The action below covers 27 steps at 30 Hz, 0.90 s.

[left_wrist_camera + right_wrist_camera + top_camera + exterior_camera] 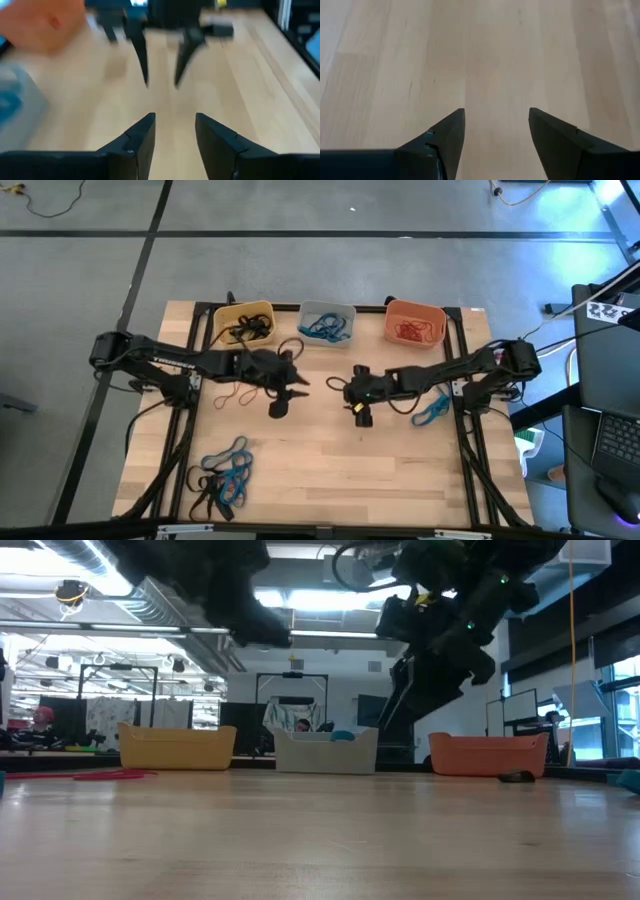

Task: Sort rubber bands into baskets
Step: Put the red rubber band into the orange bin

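- Broad pale wooden table top (330,470), bare beneath and between both grippers.
- Left gripper (292,393), dark and two-fingered, up off the wood near mid-table, fingers parted, nothing between them; same gap in the left wrist view (175,135).
- Right gripper (352,392), facing the left one across a short bare stretch, fingers wide apart and empty; only plain boards between them in the right wrist view (496,131).
- Yellow rounded plastic basket (244,326), just beyond the left gripper, black bands inside.
- Pale grey plastic basket (327,323), beyond the gap between the two grippers, blue bands inside.
- Orange plastic basket (415,323), beyond and outward of the right gripper, red bands inside.
- Loose heap of blue and black rubber bands (222,476), well apart from the left gripper toward the near edge, loops tangled and overlapping.
- Small bunch of blue rubber bands (432,411), near the right arm, behind its gripper.
- Thin red-orange rubber loops (235,394), near the left gripper, flat on the wood beside its arm.
- Likely very light, limp, stretchy and grippy; prone to drag neighbours out of a tangle.
- Best taken by a single strand at a loop's outer edge, tips pressed right down to the wood.
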{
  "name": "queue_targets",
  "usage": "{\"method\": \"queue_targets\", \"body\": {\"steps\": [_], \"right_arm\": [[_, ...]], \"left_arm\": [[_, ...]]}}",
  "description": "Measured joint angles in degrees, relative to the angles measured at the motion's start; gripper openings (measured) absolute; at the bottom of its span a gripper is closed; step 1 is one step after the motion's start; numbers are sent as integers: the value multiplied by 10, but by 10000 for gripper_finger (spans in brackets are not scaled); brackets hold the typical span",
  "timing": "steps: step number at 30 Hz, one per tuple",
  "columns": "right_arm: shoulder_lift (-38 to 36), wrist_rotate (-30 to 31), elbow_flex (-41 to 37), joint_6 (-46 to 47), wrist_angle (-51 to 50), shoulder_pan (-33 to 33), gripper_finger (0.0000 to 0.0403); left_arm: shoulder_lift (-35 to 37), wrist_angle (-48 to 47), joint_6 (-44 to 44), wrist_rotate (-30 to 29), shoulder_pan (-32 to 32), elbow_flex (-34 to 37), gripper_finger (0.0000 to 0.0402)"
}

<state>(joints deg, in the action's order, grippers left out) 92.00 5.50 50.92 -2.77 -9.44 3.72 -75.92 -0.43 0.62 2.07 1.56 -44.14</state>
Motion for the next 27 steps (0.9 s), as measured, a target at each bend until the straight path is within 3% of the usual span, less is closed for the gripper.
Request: {"method": "queue_targets", "body": {"steps": [6,15,21,27], "right_arm": [[27,0,0,-1,17,1,221],[54,1,0,-1,67,0,221],[54,1,0,-1,68,0,221],[54,1,0,-1,64,0,221]], "left_arm": [[7,-168,-76,-38,-49,0,136],[24,-462,-346,-126,-68,2,137],[10,-470,-423,-134,-57,45,136],[5,-434,-435,-136,-29,83,137]]}}
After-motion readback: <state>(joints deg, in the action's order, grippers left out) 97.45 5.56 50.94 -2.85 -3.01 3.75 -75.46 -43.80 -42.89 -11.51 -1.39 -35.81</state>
